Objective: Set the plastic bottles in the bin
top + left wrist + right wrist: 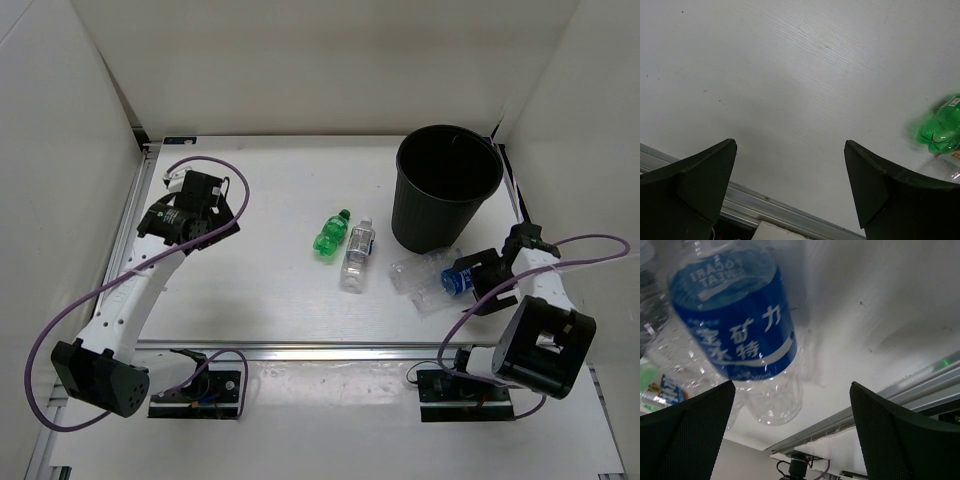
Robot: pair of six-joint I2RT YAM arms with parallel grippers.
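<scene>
Down at the near edge of my overhead view, both arms rise from the white table [270, 300]. I see the left gripper [232, 212] spread wide over bare table at the left, holding nothing. Mid-table lie a green plastic bottle with a green cap [330, 235] and, just beside it, a clear bottle with a blue label and white cap [357, 255]. A clear unlabelled bottle [410, 272] lies at the foot of the black round plastic bin [430, 220], which stands upright at the far right. The right gripper [470, 285] sits at a second blue-labelled clear bottle [447, 288]. From the left wrist, the fingers [700, 185] stand far apart, with the green bottle at the picture's right edge. From the right wrist, the fingers [695, 425] gape, unclamped. That blue-labelled bottle lies just ahead of them, and I cannot tell whether it touches either one.
</scene>
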